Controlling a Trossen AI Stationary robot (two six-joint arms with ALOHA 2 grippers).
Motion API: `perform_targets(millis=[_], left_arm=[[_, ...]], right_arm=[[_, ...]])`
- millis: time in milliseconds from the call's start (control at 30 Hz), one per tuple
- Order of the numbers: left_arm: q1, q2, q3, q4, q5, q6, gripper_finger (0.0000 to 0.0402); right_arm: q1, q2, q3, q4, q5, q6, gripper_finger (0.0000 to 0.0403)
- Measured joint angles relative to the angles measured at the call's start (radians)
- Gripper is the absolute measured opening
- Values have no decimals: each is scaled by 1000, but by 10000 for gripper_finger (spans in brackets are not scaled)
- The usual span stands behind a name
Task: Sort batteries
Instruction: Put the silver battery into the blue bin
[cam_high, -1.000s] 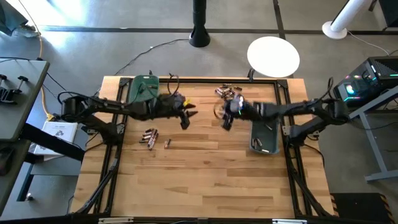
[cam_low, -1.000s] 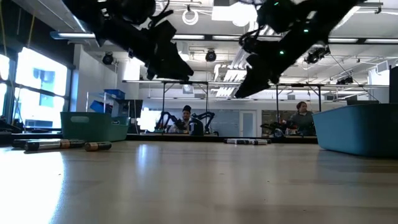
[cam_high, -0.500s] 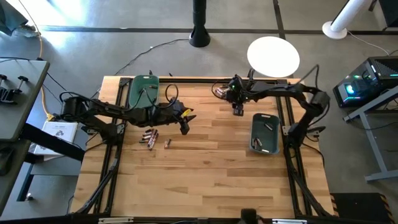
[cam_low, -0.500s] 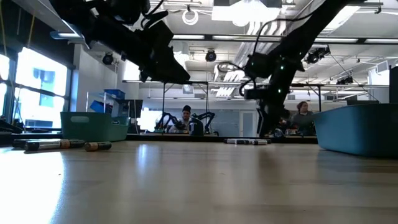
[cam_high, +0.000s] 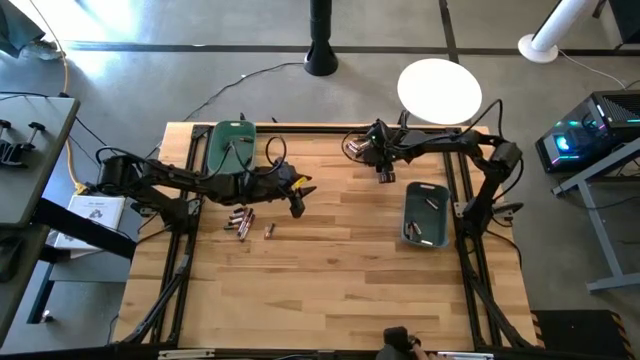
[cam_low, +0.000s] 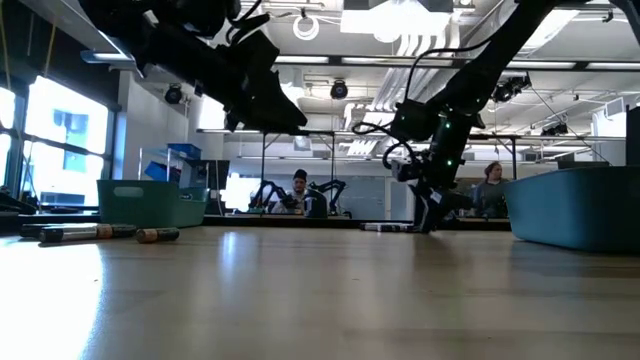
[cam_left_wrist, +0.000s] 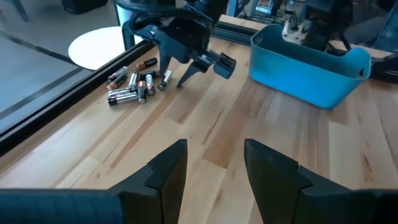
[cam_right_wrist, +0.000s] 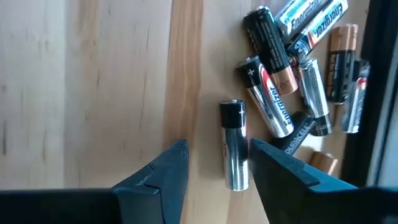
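A pile of batteries (cam_high: 360, 148) lies by the table's far edge, and my right gripper (cam_right_wrist: 219, 149) stands open over its near side, pointing down. One silver battery with a black end (cam_right_wrist: 234, 152) lies flat on the wood between its fingers, close to one finger (cam_right_wrist: 273, 168). More batteries (cam_high: 240, 220) lie at the left, one (cam_high: 269, 230) apart from the group. Above and to their right, my left gripper (cam_high: 297, 200) hangs open with nothing between its fingers (cam_left_wrist: 214, 149). My right gripper comes at the silver battery (cam_right_wrist: 236, 174) from above, one finger on either side and lying across it. The battery lies flat on the table. I cannot tell whether the finger nearest it touches it.
A green bin (cam_high: 230, 143) stands at the far left. A blue-grey bin (cam_high: 425, 213) with a few batteries inside stands at the right, near my right arm. Bare wood fills the table's middle and near half. People sit in the room beyond the table (cam_low: 487, 190).
My right gripper has swung from the middle of the table toward the far edge and come down over the far battery pile, tipping and rolling until it points downward.
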Motion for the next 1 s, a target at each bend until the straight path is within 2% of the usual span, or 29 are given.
perform_targets(millis=[133,300,467,567,600,700,767,1000], left_arm=[[-15,0,0,15,-1,-24,154],[-42,0,1,16,-4,-25,154],[-67,0,1,18,-60,-26,154],[-76,0,1,18,-76,-25,154],[-77,0,1,18,-76,-25,154],[-78,0,1,16,-76,-25,154],[-80,0,1,10,-76,-26,154],[-96,0,1,-5,-87,-4,154]], right_arm=[[-25,1,2,-43,-99,32,129],[-11,2,3,-87,-104,55,71],[32,2,2,-97,-79,50,29],[61,2,6,-100,-94,95,23],[68,-1,10,-102,-138,118,23],[77,-26,3,-103,-371,159,23],[81,-58,3,-75,-456,192,20],[175,-273,-47,-4,-453,320,16]])
